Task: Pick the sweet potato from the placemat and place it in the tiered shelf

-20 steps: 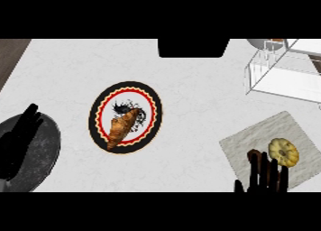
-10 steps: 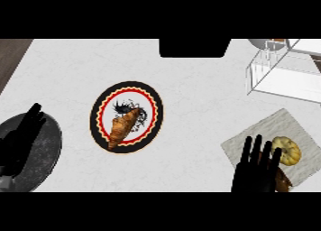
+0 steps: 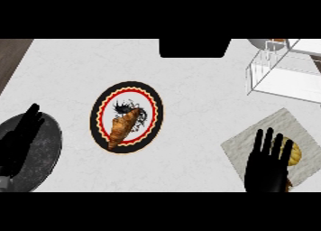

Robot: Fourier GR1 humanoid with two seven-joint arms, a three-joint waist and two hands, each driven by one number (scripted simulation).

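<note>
— Where is the sweet potato [image 3: 291,153]?
— On the placemat [image 3: 256,143], at four o'clock; my right hand [image 3: 266,163] hangs over its left edge, fingers straight, grasping nothing; the tiered shelf [image 3: 287,72] stands at two o'clock.
— And your left hand [image 3: 20,135]?
— Released, fingers up, over a dark round pan [image 3: 47,155] at eight o'clock; a croissant [image 3: 122,127] lies on the central plate [image 3: 100,108].
</note>
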